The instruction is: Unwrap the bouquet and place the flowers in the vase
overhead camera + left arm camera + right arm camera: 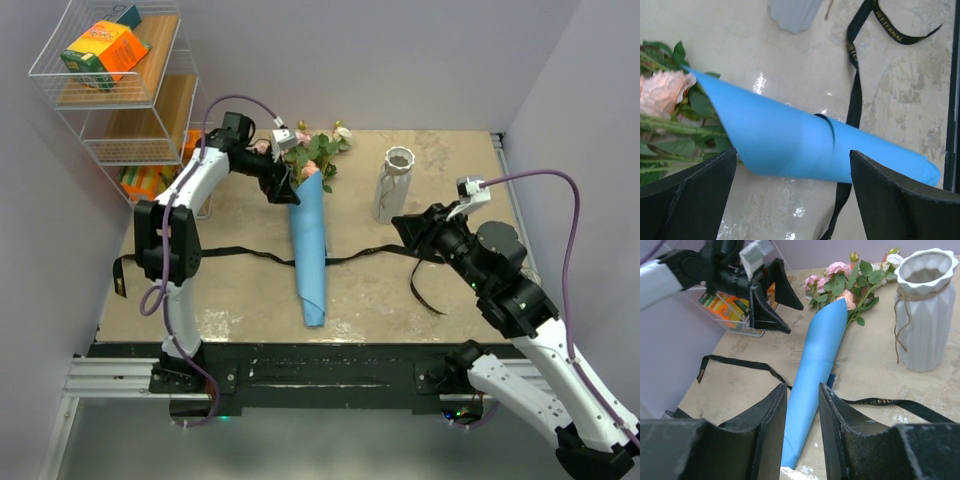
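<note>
The bouquet (310, 240) lies flat at mid-worktop (230, 300), blue cone tip near, roses (318, 152) far. A black ribbon (856, 90) trails loose under the cone; its gold lettering reads "ETERNAL". The vase (393, 185) stands upright, far right of the bouquet. Left gripper (285, 188): fingers wide, over the cone mouth, empty. Right gripper (405, 228): fingers narrowly parted, empty.

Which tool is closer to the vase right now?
Right. The right tool is just on the near side of the vase; the left tool is over the open end of the bouquet, farther away.
</note>
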`<state>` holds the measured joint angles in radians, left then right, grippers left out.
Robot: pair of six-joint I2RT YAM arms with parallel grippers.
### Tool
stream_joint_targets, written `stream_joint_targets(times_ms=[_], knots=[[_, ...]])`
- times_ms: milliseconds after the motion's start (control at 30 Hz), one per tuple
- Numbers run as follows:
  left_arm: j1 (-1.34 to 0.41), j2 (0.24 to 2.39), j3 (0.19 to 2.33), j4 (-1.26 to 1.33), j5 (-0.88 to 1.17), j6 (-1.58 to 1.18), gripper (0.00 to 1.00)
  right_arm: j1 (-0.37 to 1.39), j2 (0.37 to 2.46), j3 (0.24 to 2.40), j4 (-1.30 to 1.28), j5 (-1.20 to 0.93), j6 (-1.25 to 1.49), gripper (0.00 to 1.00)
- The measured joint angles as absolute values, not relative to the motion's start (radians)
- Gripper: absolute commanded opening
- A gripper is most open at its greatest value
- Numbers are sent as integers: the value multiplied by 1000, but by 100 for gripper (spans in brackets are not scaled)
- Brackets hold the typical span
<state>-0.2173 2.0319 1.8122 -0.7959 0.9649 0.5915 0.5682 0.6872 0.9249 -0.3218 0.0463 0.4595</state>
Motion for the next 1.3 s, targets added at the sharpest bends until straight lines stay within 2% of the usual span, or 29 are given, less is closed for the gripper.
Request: stream_joint_targets(times_ms=[333,567,633,667,800,900,1067,1167,1300], knots=[[-174,2239,1944,-872,954,618,96,568,680,925,-319,30,460,35],[-177,2261,1961,-884,957,626,93,568,681,924,-309,22,460,33],[-177,2262,1961,-885,960,630,88,568,682,923,-301,9,460,32],[-178,2263,1961,-885,962,632,85,568,683,923,-297,6,460,32],[-180,2271,1961,-890,974,650,60,568,691,910,-280,-1,465,31],[-186,2281,1962,-911,987,675,49,568,697,903,-274,-7,471,30],[-197,2308,1966,-960,1001,719,38,568,699,896,-267,-19,475,28],[-199,2310,1966,-979,1006,731,24,568,699,892,-261,-20,479,27],[-199,2309,1968,-993,1017,748,0,568,700,891,-255,-22,484,27]])
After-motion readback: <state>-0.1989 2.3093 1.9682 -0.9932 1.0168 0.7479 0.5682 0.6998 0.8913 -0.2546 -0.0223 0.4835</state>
